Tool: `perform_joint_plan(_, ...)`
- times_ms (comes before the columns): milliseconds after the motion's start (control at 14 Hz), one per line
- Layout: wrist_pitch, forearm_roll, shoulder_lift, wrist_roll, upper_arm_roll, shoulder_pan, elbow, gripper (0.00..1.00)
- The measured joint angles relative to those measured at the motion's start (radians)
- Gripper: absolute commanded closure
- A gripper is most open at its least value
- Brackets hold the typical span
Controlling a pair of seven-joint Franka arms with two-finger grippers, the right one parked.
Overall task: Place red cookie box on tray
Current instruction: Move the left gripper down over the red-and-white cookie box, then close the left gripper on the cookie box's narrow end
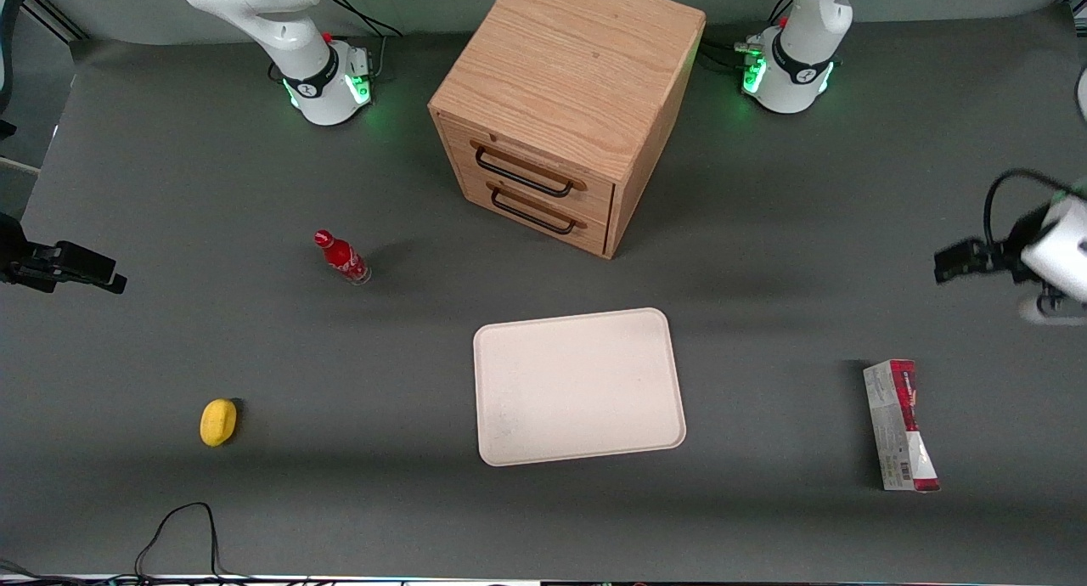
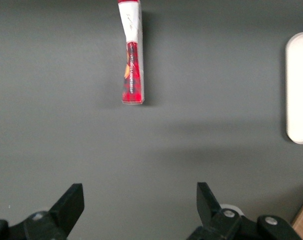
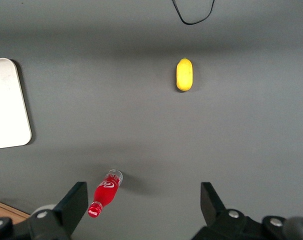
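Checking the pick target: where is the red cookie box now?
The red cookie box lies flat on the table toward the working arm's end, beside the tray, apart from it; the open gripper hovers above.

Long slim red cookie box: glossy printed card. Cream rectangular tray: matt, smooth. Oak-grain wooden drawer cabinet. Black gripper: matt plastic.

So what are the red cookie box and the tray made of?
The red cookie box looks like thin printed cardboard: sharp folded edges, barcode, slight sheen. The tray looks like matte cream plastic, maybe moulded fibre: rounded corners, low rim, no shine. The open gripper hangs above the table, touching neither.
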Motion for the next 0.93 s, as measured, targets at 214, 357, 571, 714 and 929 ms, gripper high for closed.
perform_joint_plan(214,0.138,0.001,0.191,0.006,0.046,0.003,0.085,0.00)
perform_joint_plan(357,0.217,0.000,0.302,0.030,0.073,0.004,0.131,0.00)
perform_joint_plan(571,0.264,-0.009,0.437,0.033,0.074,0.002,0.227,0.00)
perform_joint_plan(714,0.324,-0.047,0.496,0.033,0.075,0.001,0.257,0.00)
perform_joint_plan(929,0.424,-0.106,0.572,0.033,0.088,0.002,0.262,0.00)
